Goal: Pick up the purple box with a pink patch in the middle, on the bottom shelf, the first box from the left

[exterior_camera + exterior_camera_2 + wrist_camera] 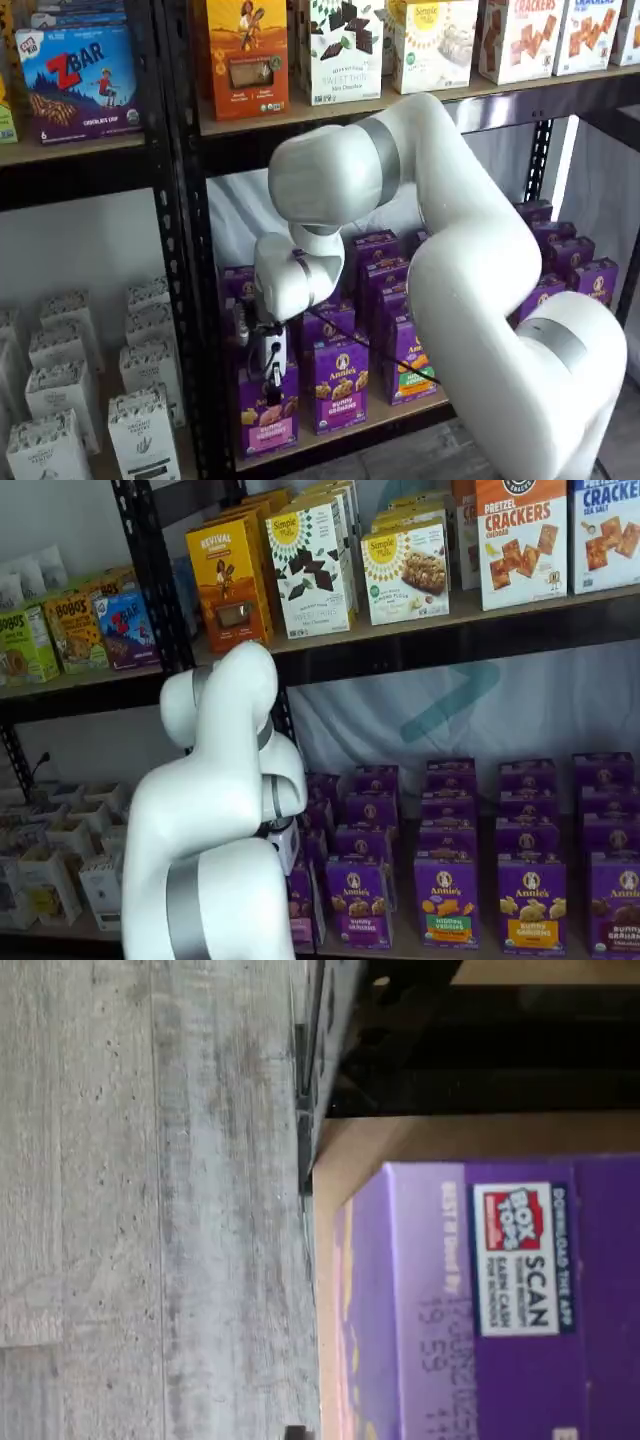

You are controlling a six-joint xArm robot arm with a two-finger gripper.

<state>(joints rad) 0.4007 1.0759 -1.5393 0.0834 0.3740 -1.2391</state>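
The purple box [263, 420] with the pink band stands upright at the left end of the bottom shelf [335, 436], in the front row. My gripper [273, 384] hangs at the box's top front edge, its black fingers in front of the carton. No gap between the fingers shows, and I cannot tell whether they hold the box. In a shelf view the arm hides most of the box [301, 908] and the fingers. The wrist view looks down on the purple box top [500, 1300] with its Box Tops label, on the wooden board [345, 1160].
A purple box with a purple band [337, 385] stands right beside the target, then one with an orange-green band [410, 370]. Rows of purple cartons stand behind. A black rack post [185, 300] is at the left, with white cartons [60, 400] beyond it. Grey floor [150, 1200] lies below.
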